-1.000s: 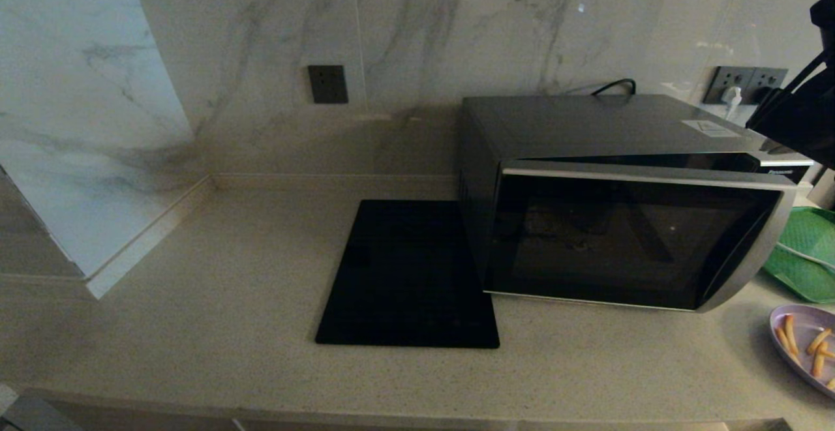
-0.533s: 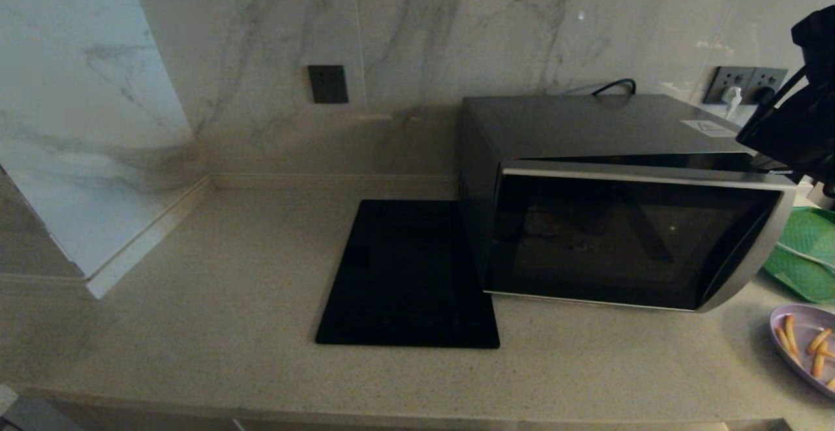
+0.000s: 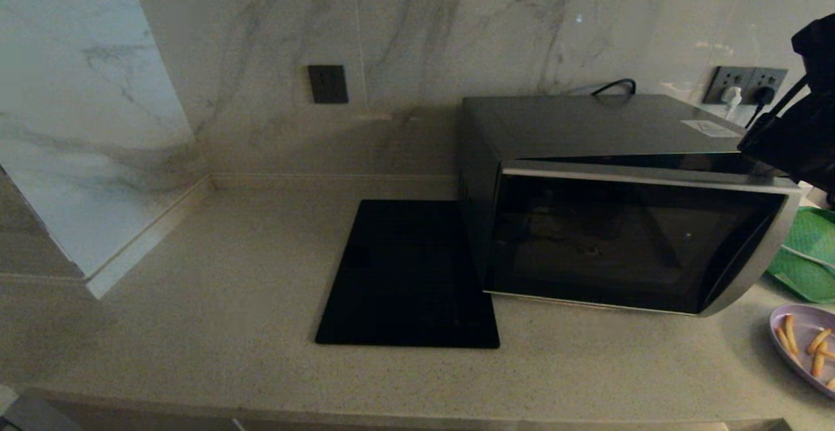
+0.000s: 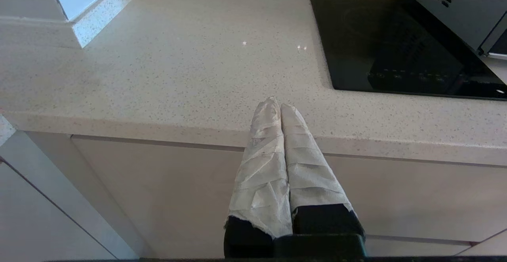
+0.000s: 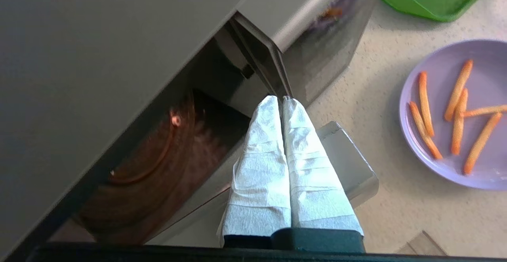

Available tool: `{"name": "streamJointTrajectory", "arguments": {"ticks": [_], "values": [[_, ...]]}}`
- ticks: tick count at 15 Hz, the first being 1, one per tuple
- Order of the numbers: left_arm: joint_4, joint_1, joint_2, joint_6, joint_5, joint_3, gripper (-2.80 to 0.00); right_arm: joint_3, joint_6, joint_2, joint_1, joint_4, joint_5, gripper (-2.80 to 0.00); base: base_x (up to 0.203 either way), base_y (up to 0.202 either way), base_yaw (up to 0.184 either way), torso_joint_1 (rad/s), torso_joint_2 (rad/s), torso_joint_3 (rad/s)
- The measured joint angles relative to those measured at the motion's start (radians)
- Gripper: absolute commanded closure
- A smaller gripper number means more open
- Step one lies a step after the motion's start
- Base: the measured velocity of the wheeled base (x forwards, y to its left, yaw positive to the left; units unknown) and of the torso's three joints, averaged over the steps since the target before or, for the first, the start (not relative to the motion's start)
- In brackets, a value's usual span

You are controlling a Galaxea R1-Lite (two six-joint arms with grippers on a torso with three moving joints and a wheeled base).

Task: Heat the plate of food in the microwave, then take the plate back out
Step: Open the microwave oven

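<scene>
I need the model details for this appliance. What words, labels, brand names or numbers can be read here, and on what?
Nothing reads legibly.
Label on top of the microwave, near its right rear corner: white sticker, print too small to read.
Brand mark on the microwave's front, upper right: hidden behind the right arm.
Black mat, plate of food, green tray: no text visible.

A: Item one, right arm?
B: Black, bulky housing at the far right of the head view, with a thin black cable running along it.

A: Right gripper?
B: Two long tapering fingers, each wrapped in creased white tape or cloth, seated in a black base.

A: Left gripper?
B: Same pattern: two fingers in wrinkled white wrapping with frayed lower edges, on black blocks above a black mount.

A: Markings, screws?
B: None legible.
</scene>
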Motion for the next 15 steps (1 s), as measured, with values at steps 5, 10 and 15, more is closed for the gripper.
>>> {"name": "streamJointTrajectory", "arguments": {"ticks": [5,10,15], "values": [[0.0,0.0,0.0,-0.001,0.0,0.0,0.0,0.05,-0.007,-0.056,0.0,0.008,0.006,0.0,0.0,0.0,0.0,0.0,0.0,0.0],[0.0,0.0,0.0,-0.001,0.0,0.0,0.0,0.159,-0.024,-0.147,0.008,0.04,0.02,0.0,0.0,0.0,0.0,0.0,0.0,0.0],[0.0,0.0,0.0,0.0,0.0,0.0,0.0,0.231,-0.021,-0.205,0.029,0.067,0.044,0.0,0.0,0.0,0.0,0.0,0.0,0.0]]}}
